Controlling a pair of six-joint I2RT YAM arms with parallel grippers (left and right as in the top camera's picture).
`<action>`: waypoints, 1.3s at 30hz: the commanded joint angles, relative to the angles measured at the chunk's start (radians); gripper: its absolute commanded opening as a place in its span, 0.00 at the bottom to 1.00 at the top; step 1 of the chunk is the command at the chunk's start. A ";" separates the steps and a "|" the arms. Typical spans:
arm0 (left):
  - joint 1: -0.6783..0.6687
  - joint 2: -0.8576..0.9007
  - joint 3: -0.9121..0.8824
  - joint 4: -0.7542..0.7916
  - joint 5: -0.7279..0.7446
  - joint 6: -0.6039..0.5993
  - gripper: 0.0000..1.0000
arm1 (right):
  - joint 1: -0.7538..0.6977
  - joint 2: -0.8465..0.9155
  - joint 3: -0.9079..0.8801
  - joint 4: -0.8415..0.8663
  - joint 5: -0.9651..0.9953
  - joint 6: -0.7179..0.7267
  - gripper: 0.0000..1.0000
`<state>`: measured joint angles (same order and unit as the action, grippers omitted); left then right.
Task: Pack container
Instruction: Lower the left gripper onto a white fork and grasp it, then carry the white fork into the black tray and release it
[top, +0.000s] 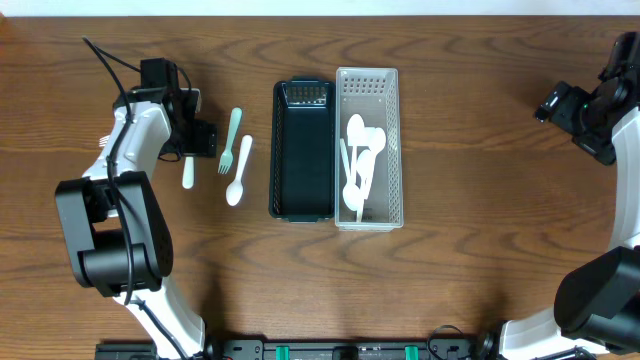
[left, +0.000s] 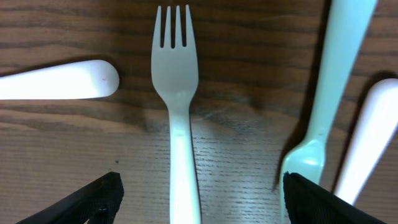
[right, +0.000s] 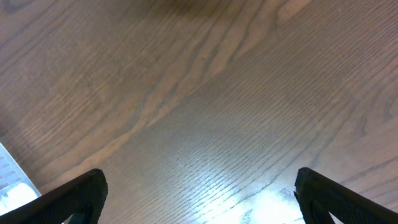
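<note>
White basket (top: 368, 205) mid-frame holds white spoons (top: 357, 165); black tray (top: 303, 150) just beside, left. Further left on the table (top: 480, 220): white spoon (top: 238, 172), mint fork (top: 231, 140), white fork (left: 177, 93). Left gripper (left: 202, 190) over white fork, jaws wide apart. Right gripper (right: 199, 193) far right, jaws apart.

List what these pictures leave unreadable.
- Overhead: the left tool covers the white fork's prongs; only its handle shows.
- Left wrist: the white handle is cut by the left edge; its head is unseen.
- Overhead: cutlery in the white basket overlaps and is too small to count.
</note>
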<state>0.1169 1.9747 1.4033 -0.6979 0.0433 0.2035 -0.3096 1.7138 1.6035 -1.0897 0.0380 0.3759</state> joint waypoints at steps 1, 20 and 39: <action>0.014 0.039 0.012 0.000 -0.029 0.021 0.83 | -0.003 0.009 -0.004 -0.003 0.003 -0.011 0.99; 0.032 0.116 0.012 0.008 -0.029 0.021 0.36 | -0.003 0.009 -0.004 -0.003 0.003 -0.010 0.99; 0.032 0.037 0.015 -0.064 -0.029 0.021 0.09 | -0.003 0.009 -0.004 -0.003 0.003 -0.010 0.99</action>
<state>0.1467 2.0640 1.4086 -0.7502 0.0219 0.2176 -0.3096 1.7138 1.6035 -1.0897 0.0380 0.3759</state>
